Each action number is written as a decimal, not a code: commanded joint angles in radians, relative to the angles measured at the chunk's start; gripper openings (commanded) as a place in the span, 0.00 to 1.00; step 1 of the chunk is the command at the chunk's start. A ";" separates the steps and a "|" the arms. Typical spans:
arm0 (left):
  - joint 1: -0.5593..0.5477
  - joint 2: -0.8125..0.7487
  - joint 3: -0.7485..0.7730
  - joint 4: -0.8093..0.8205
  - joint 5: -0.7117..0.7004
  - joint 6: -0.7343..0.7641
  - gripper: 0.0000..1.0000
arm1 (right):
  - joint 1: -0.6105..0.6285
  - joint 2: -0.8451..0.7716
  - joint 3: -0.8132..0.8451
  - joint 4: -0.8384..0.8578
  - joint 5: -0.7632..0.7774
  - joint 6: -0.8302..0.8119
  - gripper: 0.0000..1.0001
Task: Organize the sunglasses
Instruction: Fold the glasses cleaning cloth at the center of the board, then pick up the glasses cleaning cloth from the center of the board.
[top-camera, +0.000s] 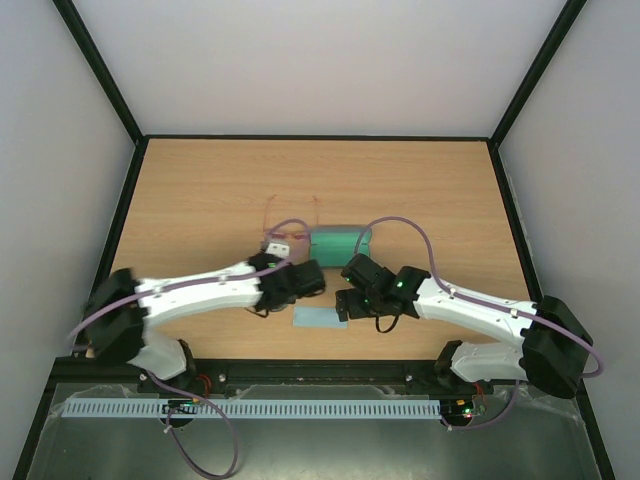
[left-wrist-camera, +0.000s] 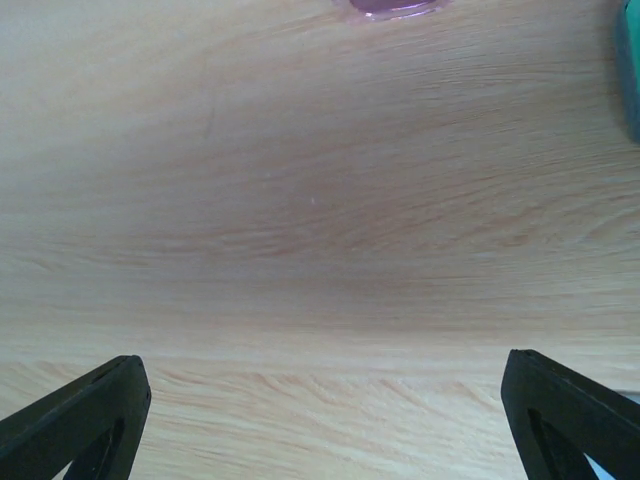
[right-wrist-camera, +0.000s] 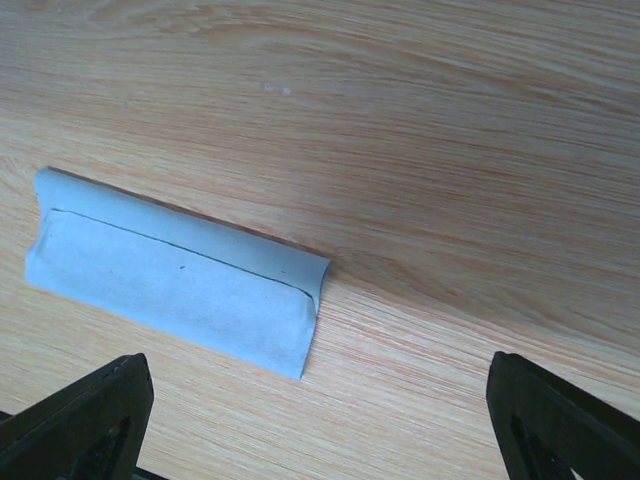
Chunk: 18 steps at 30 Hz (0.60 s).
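Both left jaws and right jaws gape wide, empty. The sunglasses (left-wrist-camera: 392, 6) lie on the worktop (top-camera: 200, 200) beside the open green-lined case (top-camera: 340, 243), not yet inside; the light-blue cloth (right-wrist-camera: 180, 290) is already folded.

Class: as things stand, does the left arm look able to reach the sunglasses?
Probably yes. The left gripper is open above the table. The sunglasses lie just ahead of it with nothing between, and the case sits off to one side.
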 joint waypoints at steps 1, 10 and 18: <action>0.112 -0.305 -0.176 0.346 0.263 0.136 0.99 | 0.007 0.009 -0.019 0.015 -0.012 0.060 0.89; 0.201 -0.479 -0.279 0.460 0.464 0.169 0.99 | 0.011 0.068 -0.051 0.067 -0.016 0.094 0.63; 0.236 -0.491 -0.380 0.592 0.604 0.153 0.99 | 0.014 0.103 -0.085 0.102 -0.008 0.110 0.48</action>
